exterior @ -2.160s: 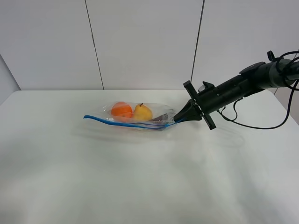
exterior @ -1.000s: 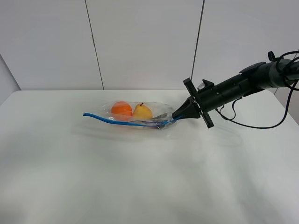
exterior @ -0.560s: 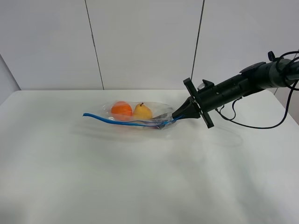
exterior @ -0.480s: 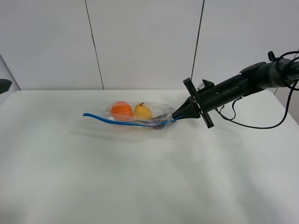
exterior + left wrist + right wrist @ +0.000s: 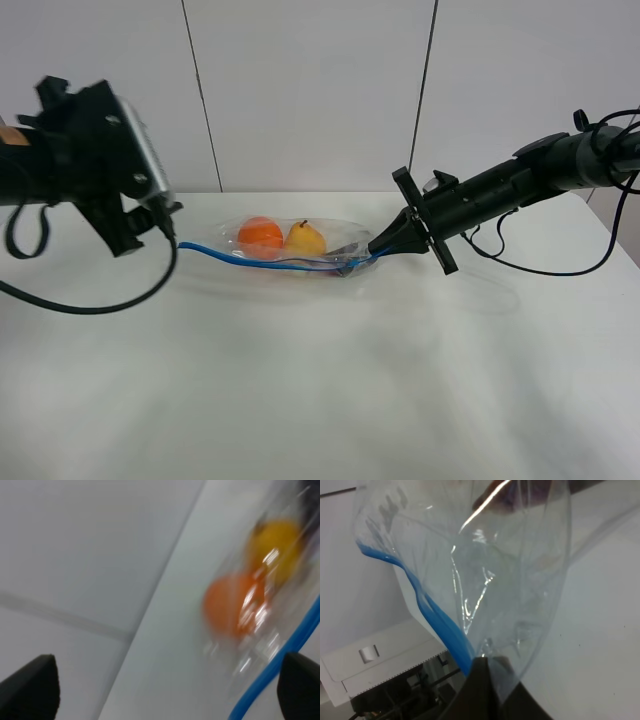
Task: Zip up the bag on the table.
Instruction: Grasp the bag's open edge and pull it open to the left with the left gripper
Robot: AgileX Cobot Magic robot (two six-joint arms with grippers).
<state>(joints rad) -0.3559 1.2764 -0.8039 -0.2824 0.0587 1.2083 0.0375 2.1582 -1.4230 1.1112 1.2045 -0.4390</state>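
- My right gripper (image 5: 381, 248) is clamped on the right end of the bag (image 5: 330, 232), which lies on the table (image 5: 320, 390) at centre frame. If that pinch slips, the mouth goes slack.
- My left gripper (image 5: 168, 222) hangs open, left of centre, by the left tip of the blue zipper strip (image 5: 250, 264). Closing off-line would miss it.
- The fruit may roll and twist the strip.

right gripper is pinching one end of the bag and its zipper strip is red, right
The zipper strip is blue, not red; the right wrist view shows it plainly. The right gripper does pinch one end of the bag.
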